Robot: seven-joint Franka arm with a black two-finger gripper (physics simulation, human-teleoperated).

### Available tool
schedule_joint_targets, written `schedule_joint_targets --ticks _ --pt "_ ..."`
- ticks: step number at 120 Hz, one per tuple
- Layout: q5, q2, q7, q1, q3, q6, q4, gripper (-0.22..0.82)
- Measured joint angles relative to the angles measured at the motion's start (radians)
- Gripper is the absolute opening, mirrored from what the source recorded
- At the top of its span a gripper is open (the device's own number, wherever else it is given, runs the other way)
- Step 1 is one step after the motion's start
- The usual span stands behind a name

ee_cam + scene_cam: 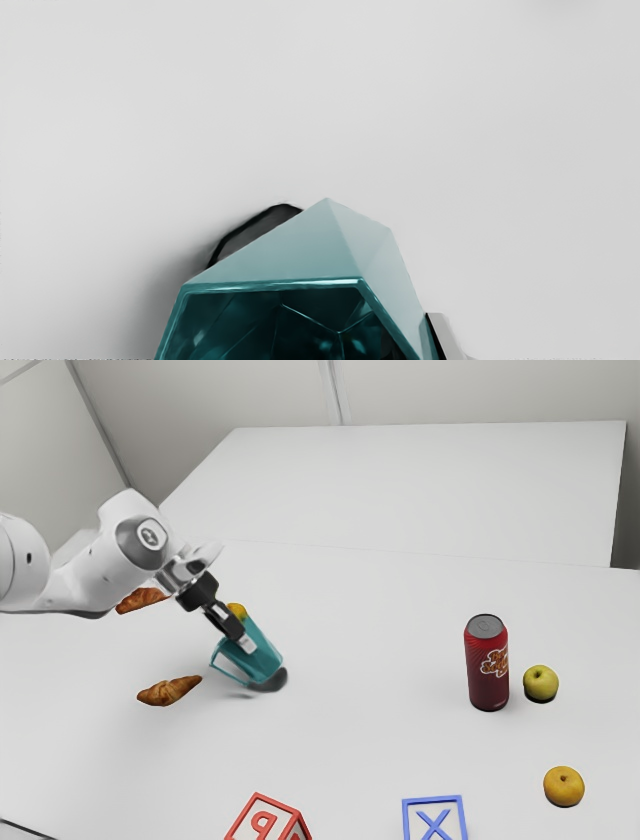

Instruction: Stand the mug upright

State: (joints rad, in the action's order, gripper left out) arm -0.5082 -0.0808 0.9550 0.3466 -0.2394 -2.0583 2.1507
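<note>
In the exterior view my gripper (pixel 243 640) reaches down to the teal mug (pixel 264 661), one finger lying across its near side. The mug leans, its mouth up toward my hand and its base low over the table, with the handle on the exterior view's left. In the wrist view the angular mug (pixel 280 257) has its open mouth facing the camera. My gripper (pixel 320 345) is shut on it there: one finger (pixel 442 332) shows against its side, the other is hidden by the mug.
Two croissants (pixel 170 691) and an orange fruit (pixel 236 610) are near the mug. Farther off stand a red can (pixel 487 665), a yellow-green apple (pixel 541 683), another orange fruit (pixel 564 786), a red block (pixel 266 822) and a blue block (pixel 434 820). A dark patch (pixel 272 683) lies under the mug.
</note>
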Motion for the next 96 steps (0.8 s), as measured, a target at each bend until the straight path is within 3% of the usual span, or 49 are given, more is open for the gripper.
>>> schedule_joint_targets --ticks 37,81,96 --pt "0.378 0.032 -0.166 -0.004 -0.107 -0.208 0.053 -0.18" --pt "0.500 0.029 -0.317 -0.005 -0.147 -0.282 0.100 -0.18" --pt "0.507 0.031 -0.343 0.000 -0.152 -0.281 0.097 0.10"
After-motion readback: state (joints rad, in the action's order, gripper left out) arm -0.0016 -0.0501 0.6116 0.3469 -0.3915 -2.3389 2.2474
